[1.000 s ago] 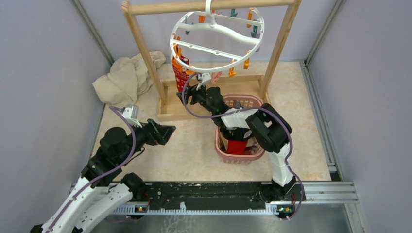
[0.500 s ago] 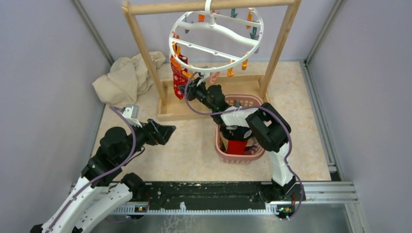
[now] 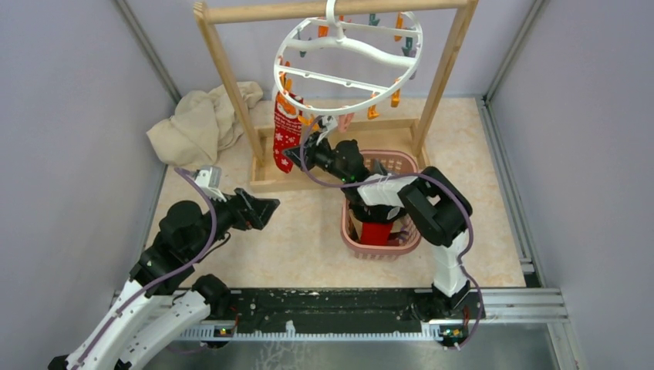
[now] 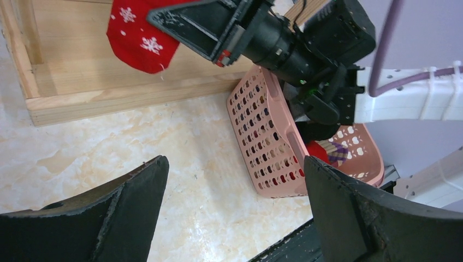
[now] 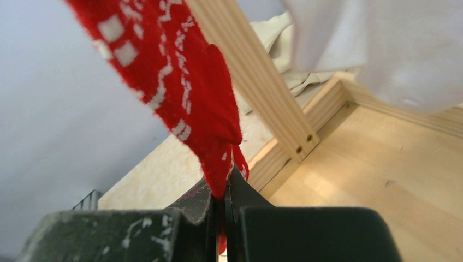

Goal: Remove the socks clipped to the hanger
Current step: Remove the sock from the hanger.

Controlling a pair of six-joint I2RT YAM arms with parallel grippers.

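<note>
A round white hanger (image 3: pixel 347 65) with orange and teal clips hangs from the wooden rack's top bar. One red sock with white pattern (image 3: pixel 286 132) is clipped at the ring's left side and hangs down. My right gripper (image 3: pixel 294 159) is shut on that sock's lower end; in the right wrist view the red sock (image 5: pixel 185 93) runs taut down into the closed right gripper (image 5: pixel 224 188). The left wrist view shows the sock's toe (image 4: pixel 142 38) beside those black fingers (image 4: pixel 180 22). My left gripper (image 3: pixel 266 210) is open and holds nothing, high over the floor (image 4: pixel 235 164).
The wooden rack (image 3: pixel 224 73) stands on a base board (image 3: pixel 266 181). A pink lattice basket (image 3: pixel 401 163) with socks inside sits under my right arm, and its wall (image 4: pixel 262 136) also shows in the left wrist view. A beige cloth (image 3: pixel 200 123) lies at back left. White fabric (image 5: pixel 393 49) hangs close by the red sock.
My right gripper has shut on the red sock's lower end and moved slightly up; the sock now hangs stretched. The hanger ring has swung slightly. The left arm has not moved.
</note>
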